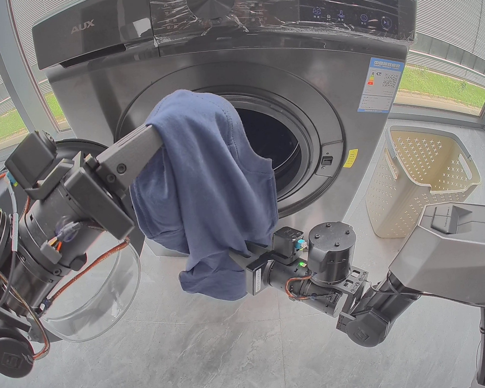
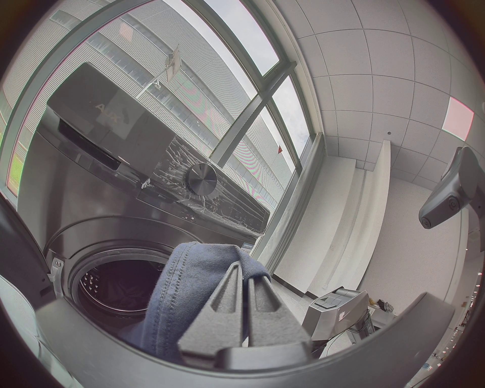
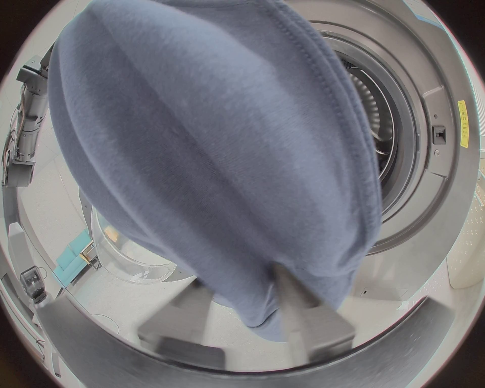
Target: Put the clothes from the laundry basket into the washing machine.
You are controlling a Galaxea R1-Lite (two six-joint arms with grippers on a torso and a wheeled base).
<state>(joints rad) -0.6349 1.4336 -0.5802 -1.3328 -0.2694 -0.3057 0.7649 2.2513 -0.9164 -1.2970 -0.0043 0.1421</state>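
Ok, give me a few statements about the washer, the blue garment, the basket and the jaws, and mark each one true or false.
1. The washing machine has its door swung open. True.
2. The blue garment lies inside the drum. False: it hangs in front of the opening, draped over the left arm's jaws.
3. The laundry basket stands on the floor at the robot's right of the machine. True.
4. The right arm's jaws are shut with nothing near them. False: they stand open, with the garment's lower end hanging between them.
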